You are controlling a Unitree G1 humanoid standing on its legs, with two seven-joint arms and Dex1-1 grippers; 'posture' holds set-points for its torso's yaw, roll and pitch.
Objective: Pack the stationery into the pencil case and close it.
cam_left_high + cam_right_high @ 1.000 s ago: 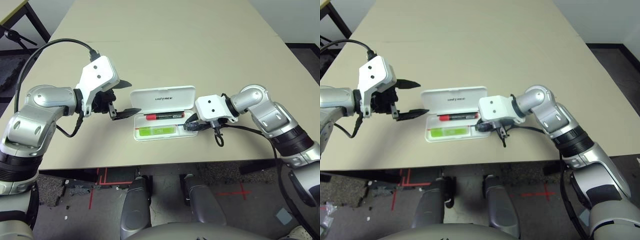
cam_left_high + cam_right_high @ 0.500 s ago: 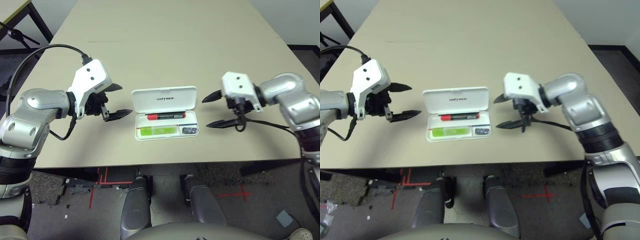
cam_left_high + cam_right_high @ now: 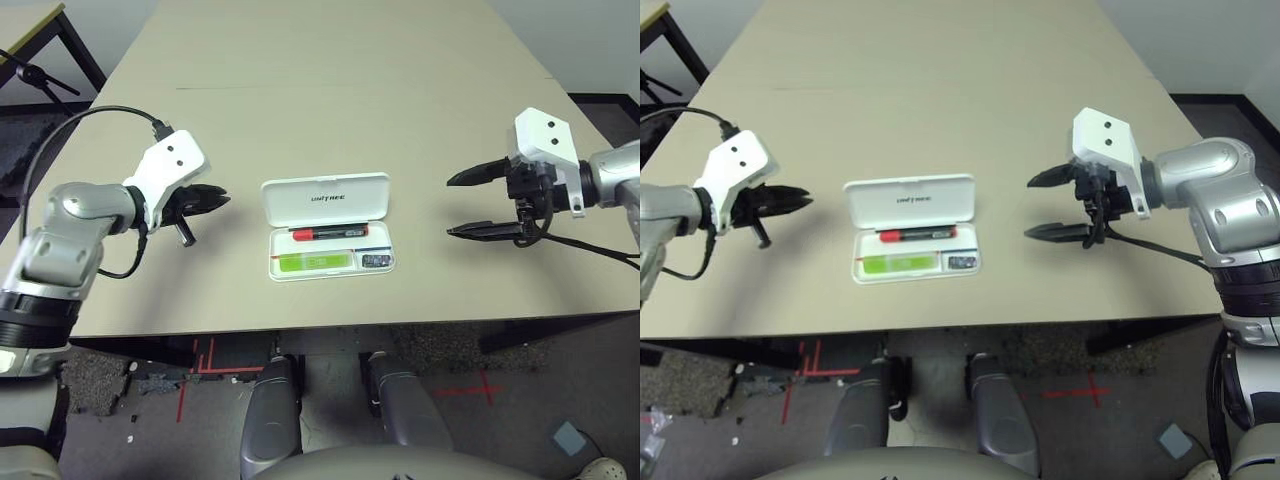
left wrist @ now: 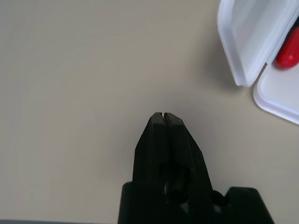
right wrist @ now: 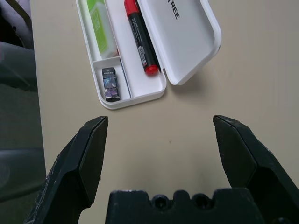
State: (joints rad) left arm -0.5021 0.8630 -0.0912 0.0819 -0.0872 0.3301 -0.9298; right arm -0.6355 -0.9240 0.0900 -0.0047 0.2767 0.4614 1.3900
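Since all three items already lie in the tray, step in hand looks like closing: push lid over from its far edge, low and slow, so the pencil case doesn't skid.

Case at table centre, lid at 12 o'clock, open. Red marker by hinge, green strip at 7, grey block at 5.

Left claw pinched closed, empty, at 9. Right claw spread wide, empty, at 3. Both well apart from case.

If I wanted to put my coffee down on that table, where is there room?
Plenty: the whole far stretch of the table beyond the pencil case is bare. Bare strips also lie between the case and the left end effector, and between it and the right end effector. Only the near middle, around the open case, is occupied.
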